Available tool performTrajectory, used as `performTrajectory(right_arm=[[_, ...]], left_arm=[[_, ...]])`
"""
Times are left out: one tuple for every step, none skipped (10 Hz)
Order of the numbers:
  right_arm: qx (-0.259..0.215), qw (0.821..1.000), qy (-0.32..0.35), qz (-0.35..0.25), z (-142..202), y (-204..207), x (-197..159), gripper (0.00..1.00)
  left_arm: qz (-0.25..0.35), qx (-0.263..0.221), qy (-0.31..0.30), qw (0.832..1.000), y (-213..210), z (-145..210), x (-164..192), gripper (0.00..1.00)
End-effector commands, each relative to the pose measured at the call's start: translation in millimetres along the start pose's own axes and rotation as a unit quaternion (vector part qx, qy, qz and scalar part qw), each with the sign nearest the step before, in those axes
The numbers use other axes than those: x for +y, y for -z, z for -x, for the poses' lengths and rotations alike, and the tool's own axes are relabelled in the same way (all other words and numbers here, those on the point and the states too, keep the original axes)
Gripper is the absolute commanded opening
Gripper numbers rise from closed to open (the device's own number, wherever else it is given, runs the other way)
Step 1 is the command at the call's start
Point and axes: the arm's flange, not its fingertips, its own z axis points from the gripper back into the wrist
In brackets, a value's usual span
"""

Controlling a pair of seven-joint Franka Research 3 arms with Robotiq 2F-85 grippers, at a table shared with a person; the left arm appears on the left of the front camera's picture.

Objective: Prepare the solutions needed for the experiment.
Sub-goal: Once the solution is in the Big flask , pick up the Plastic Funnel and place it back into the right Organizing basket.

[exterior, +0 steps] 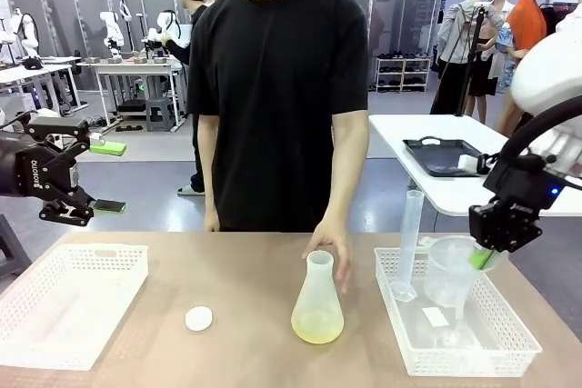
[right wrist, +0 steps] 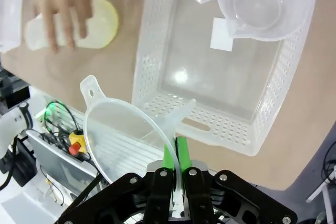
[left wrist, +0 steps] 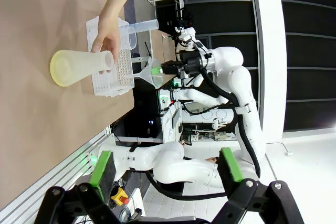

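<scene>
**Left tool (exterior: 107, 177) wide and idle, right tool (exterior: 482, 256) pinching a funnel**

Left tool hangs above the table's (exterior: 245, 261) left edge, jaws spread and holding nothing. Below it sits a white basket (exterior: 73, 297). Next comes a small white cap (exterior: 198, 318) lying on the table. At the middle stands the conical flask (exterior: 318, 283) with the solutions (exterior: 317, 324), a shallow pale yellow-green pool at its bottom. The person's hand (exterior: 335, 256) rests against its neck. Further right, a second basket (exterior: 473, 361) holds a graduated cylinder (exterior: 411, 233) and a beaker (right wrist: 262, 3). Over that basket's outer side, the right tool is clamped on the thin rim of a clear funnel (right wrist: 126, 129).

The likely trouble is that rim grip. With so little plastic between the pads, the funnel could swing or slip on the way down into the right basket. The flask mouth is narrow, so a tilted stem may miss it or knock the flask over and spill the liquid. The hand at the neck lies clear of the path.
</scene>
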Motion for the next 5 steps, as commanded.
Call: performTrajectory(right_arm=[[0.020,0.999,0.037,0.012,-16,21,0,0.00],[0.031,0.998,0.050,0.007,-19,30,-1,0.00],[0.037,0.997,0.067,0.006,-23,40,-5,0.00],[0.038,0.997,0.074,0.001,-26,49,-7,0.00],[0.044,0.995,0.084,0.005,-26,52,-8,0.00]], left_arm=[[0.014,-0.002,-0.001,1.000,2,0,-3,1.00],[0.014,-0.002,-0.001,1.000,2,0,-3,1.00],[0.014,-0.002,-0.001,1.000,2,0,-3,1.00],[0.014,-0.002,-0.001,1.000,2,0,-3,1.00],[0.014,-0.002,-0.001,1.000,2,0,-3,1.00]])
